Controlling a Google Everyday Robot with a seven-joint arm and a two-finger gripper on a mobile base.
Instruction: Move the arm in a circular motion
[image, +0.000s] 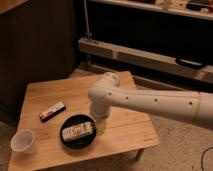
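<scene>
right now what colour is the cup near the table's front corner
White cup, clearest in camera view; the end effector hangs beside the black bowl.

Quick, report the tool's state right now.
Tool: open or closed cannot be told. It points down from the arm, low over the table, beside the right rim of the black dish.

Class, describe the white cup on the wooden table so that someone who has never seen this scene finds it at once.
Start at the low wooden table. Look at its front left corner, left of the black bowl, beside which the arm hangs its gripper. The cup stands there apart, the only white, upright, open-topped thing; the bowl is dark and the flat bar nearby is white on top with a dark side.
</scene>
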